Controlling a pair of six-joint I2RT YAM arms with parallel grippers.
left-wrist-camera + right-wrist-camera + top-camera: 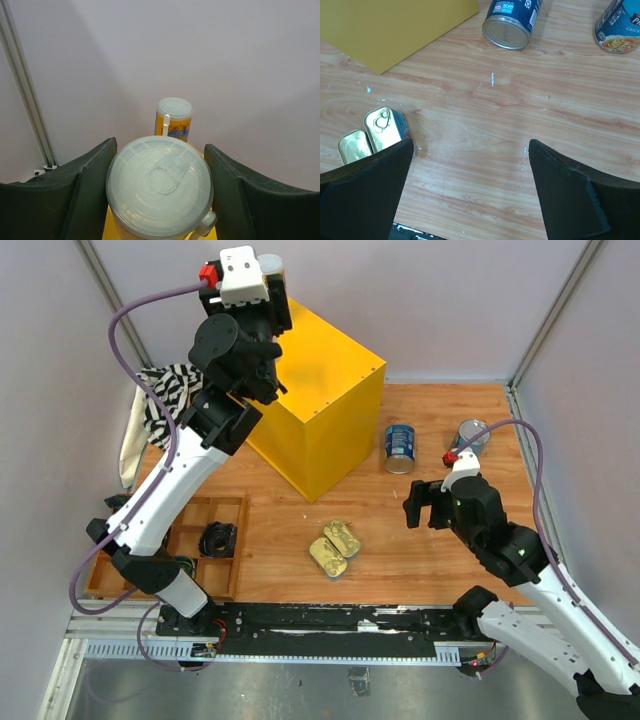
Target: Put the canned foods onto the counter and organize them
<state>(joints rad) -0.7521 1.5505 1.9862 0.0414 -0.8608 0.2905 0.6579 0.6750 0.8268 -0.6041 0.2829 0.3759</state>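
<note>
Left fingers (90, 190): closed on either side of a tall slim can (159, 187), pressed against the rim of its pale lid, high above the far left corner of the yellow counter (330, 370).
Tall slim can: upright between the left fingers, lid facing the wrist camera; cannot tell whether its base touches the counter top.
Second tall slim can (174, 120): upright just beyond the held one, near the back wall, with a pale lid and an orange and blue label.
Right fingers (365, 185): spread wide with nothing between them, hovering over the bare wooden tabletop (485, 115) to the right of the yellow counter.
Blue-labelled can (400, 448): on its side on the tabletop, just right of the yellow counter, silver end toward the right wrist camera.
Other blue-labelled can (473, 435): on the tabletop further right, apart from the first, partly behind the right arm's cable; posture unclear.
Gold tins (341, 537) (328, 557): flat on the tabletop in front of the yellow counter, side by side and touching, pull-tabs up, to the left of the right fingers.
Yellow counter: on the far part of the tabletop, most of its top bare.
Wooden tray (190, 585): at the near left, beside the left arm's base, with a small black object (218, 538) in one compartment.
Striped cloth (165, 400): bunched at the far left, behind the left arm.
</note>
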